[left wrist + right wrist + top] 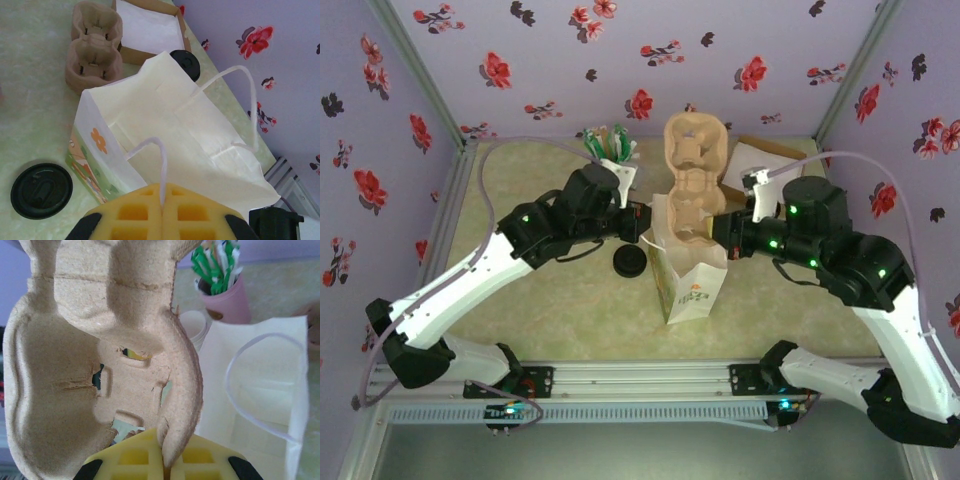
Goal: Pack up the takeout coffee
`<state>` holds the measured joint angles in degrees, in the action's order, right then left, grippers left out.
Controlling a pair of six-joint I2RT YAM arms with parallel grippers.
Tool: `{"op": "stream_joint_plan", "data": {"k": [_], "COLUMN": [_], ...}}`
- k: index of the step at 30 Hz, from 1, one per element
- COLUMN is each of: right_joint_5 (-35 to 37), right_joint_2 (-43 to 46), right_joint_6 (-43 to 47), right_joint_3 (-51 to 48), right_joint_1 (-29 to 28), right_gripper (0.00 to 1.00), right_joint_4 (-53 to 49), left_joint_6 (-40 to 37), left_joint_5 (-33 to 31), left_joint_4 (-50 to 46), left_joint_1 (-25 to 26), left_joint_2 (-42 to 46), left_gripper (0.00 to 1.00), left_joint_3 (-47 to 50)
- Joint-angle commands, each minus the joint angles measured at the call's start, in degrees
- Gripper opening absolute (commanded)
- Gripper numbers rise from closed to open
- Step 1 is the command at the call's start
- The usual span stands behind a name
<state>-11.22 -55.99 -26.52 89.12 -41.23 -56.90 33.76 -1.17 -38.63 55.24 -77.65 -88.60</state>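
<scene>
A white paper bag with a flower print stands mid-table, mouth open. My left gripper is shut on the bag's near white handle loop, at the bag's left side. My right gripper is shut on the rim of the brown pulp carrier, which rises tilted behind the bag. The takeout coffee, a small cream cup, stands beside the pink cup, partly hidden by the carrier.
A pink cup of green sachets stands at the back left. One black lid lies on the table left of the bag. A brown box of white napkins sits at the back right.
</scene>
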Motion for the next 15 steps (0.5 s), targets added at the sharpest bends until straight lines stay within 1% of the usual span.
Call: {"op": "stream_joint_plan", "data": {"k": [1, 3, 6, 9, 11, 15], "right_joint_5": [-5.09, -5.57, -3.20, -5.99, -6.62, -5.86], "right_joint_2": [-0.40, -0.94, -1.70, -2.84, -3.08, -3.17], "right_joint_6": [-3.18, -4.64, -8.08, -12.39, -14.99, -14.28], "right_joint_3": [-3.18, -3.70, -3.83, -4.06, -4.45, -5.22], "right_joint_1": [0.33, 0.28, 0.36, 0.28, 0.25, -0.06], "right_gripper": [0.00, 0.00, 0.00, 0.00, 0.00, 0.00], "right_joint_4": [4.94, 5.76, 4.90, 4.87, 4.11, -0.14], "left_joint_6": [0.70, 1.30, 3.06, 4.48, 5.14, 5.92], "left_joint_5": [0.97, 0.91, 0.92, 0.93, 0.92, 1.07], "left_joint_4": [-0.71, -0.03, 1.79, 2.75, 3.23, 4.51], "left_joint_1": [-0.99, -1.27, -1.69, -2.05, -2.16, -2.40], "left_joint_2": [2.36, 3.21, 4.46, 5.21, 5.50, 6.06], "left_gripper": [0.00, 0.00, 0.00, 0.00, 0.00, 0.00], "left_joint_3": [-0.09, 1.12, 3.70, 5.34, 6.01, 6.96]}}
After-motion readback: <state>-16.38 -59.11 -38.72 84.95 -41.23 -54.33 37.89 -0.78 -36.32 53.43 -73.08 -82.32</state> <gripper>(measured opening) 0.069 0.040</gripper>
